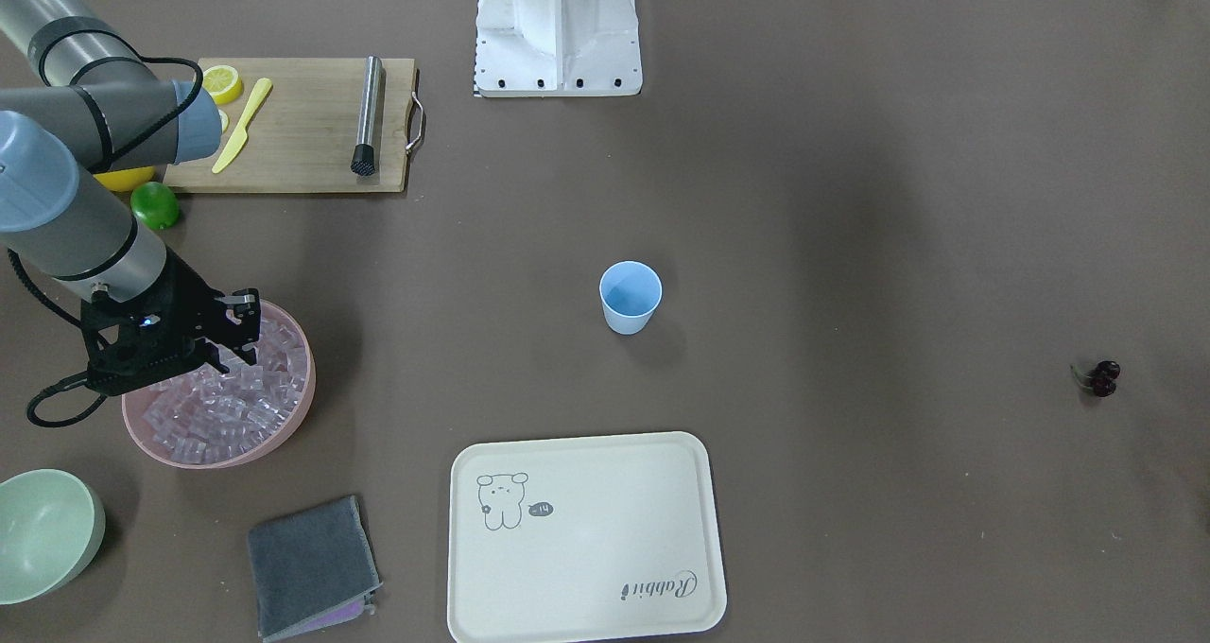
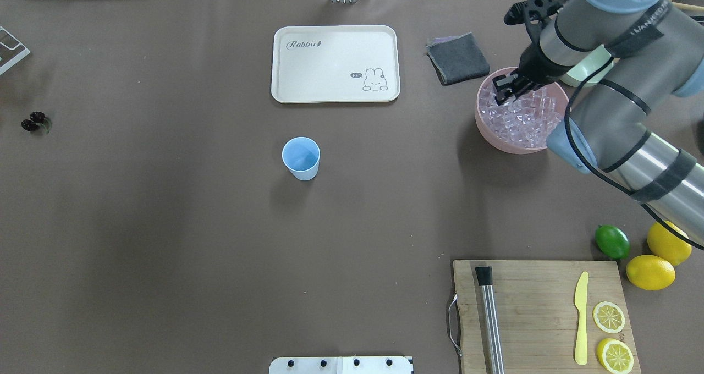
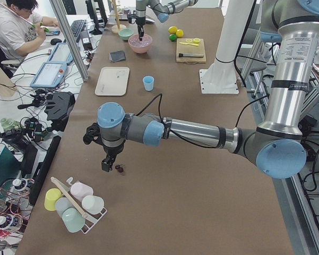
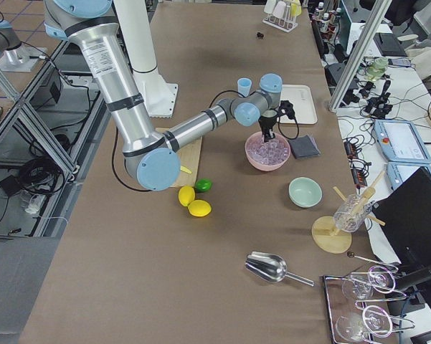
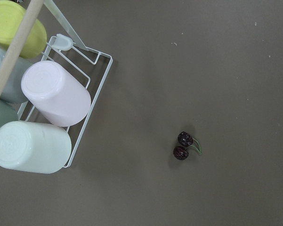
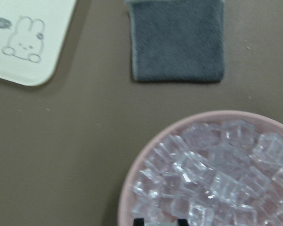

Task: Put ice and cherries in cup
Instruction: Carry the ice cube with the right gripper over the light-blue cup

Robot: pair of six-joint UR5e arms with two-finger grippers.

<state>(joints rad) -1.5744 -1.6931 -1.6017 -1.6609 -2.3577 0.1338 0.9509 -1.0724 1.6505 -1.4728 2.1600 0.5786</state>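
At mid-tabletop, the cup [image 2: 301, 158]: a small tapered tumbler of smooth light-blue plastic, upright with its round mouth up, on the matte brown tabletop [image 2: 165, 225].
Ice [image 6: 216, 179]: clear, glassy cubes with a faint pink cast, heaped in the wide round pink bowl [image 2: 498, 140]. The bowl is on the robot's right, well apart from the cup.
Right hand [image 2: 503, 94]: black and angular, above the bowl. Its fingers [image 6: 139, 221] are closed on an ice cube.
Cherries [image 5: 184, 145]: two glossy, dark red-black rounds joined by thin green stems. They lie on bare tabletop far to the robot's left, well apart from the cup.
Left hand [image 3: 107, 163]: hangs well above and beside the cherries. Only the side view shows it, so I cannot tell whether its fingers are apart or together.
Tray [image 2: 335, 82]: a smooth cream rectangle with rounded corners and a rabbit drawing, beyond the cup.
Cloth [image 6: 178, 40]: grey, nappy and folded square, between the tray and the bowl.
Board [image 2: 539, 308]: a wood-grain rectangle with a metal handle. It carries a brushed-steel rod [image 2: 489, 319] with a black tip and a yellow plastic knife [image 2: 581, 318].
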